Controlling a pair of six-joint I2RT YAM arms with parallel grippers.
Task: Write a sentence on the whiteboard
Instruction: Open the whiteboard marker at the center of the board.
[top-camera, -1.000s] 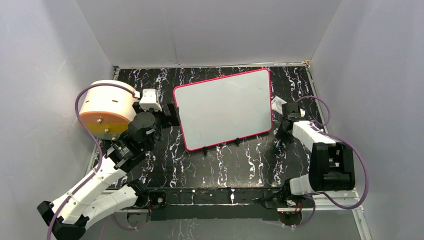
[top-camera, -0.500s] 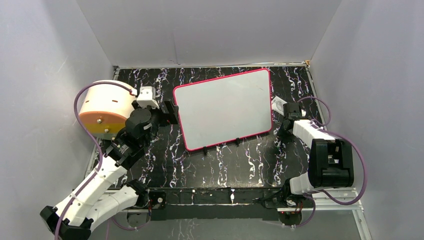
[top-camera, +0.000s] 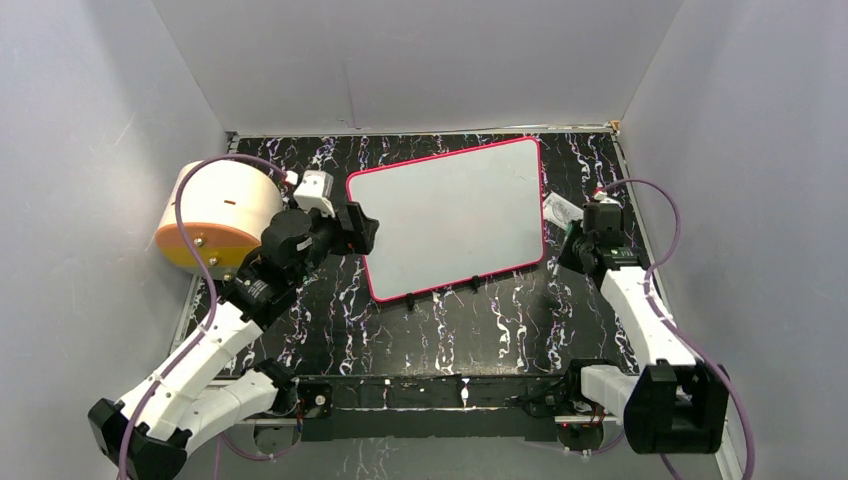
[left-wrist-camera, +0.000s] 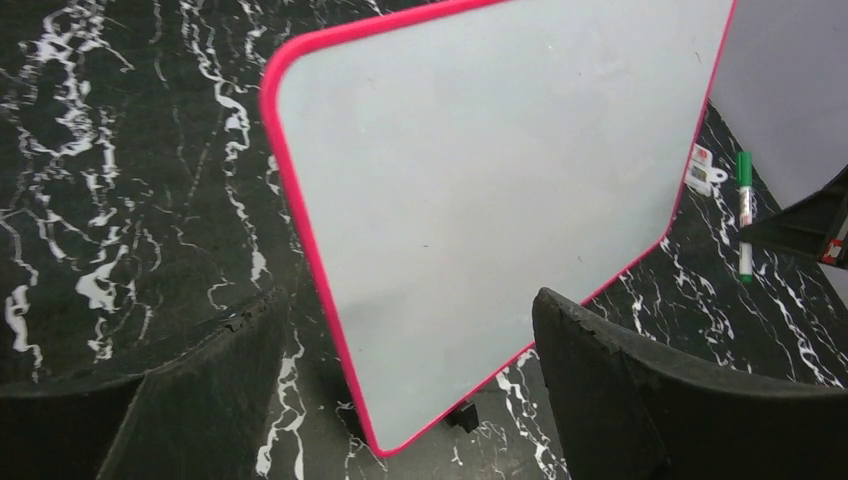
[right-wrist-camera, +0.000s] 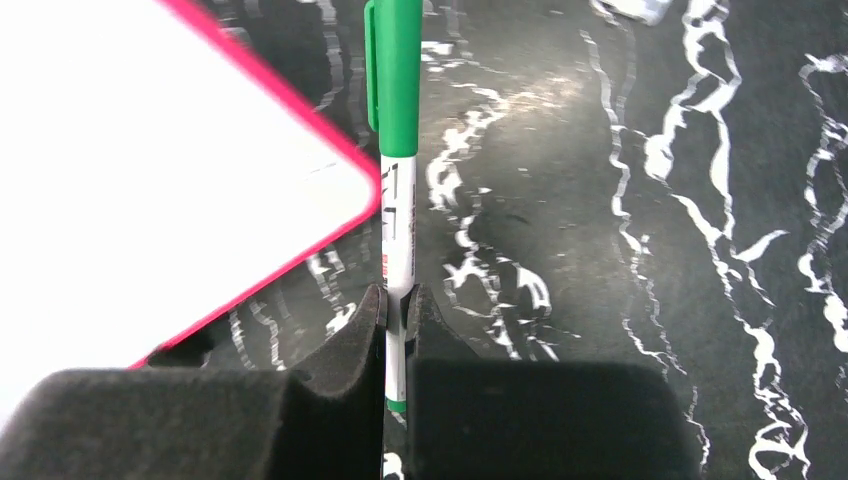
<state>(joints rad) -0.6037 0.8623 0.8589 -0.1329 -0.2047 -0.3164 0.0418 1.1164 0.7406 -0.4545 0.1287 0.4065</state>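
The whiteboard lies tilted on the black marbled table, white with a pink-red rim, and its face is blank; no sentence shows on it. My left gripper hovers at the board's left edge, open, with the near left corner of the whiteboard in view between its spread fingers. My right gripper is just off the board's right edge, shut on a green-capped white marker that points away from the wrist past the whiteboard corner. From the left wrist, the marker shows beyond the board.
A round cream and orange drum sits at the table's left edge behind the left arm. A small white packet lies by the board's right side. Small black feet stick out under the board's near edge. Grey walls enclose the table.
The right gripper closed on the marker and its arm stretched out and swung upright. The left gripper slid right to the board's left edge.
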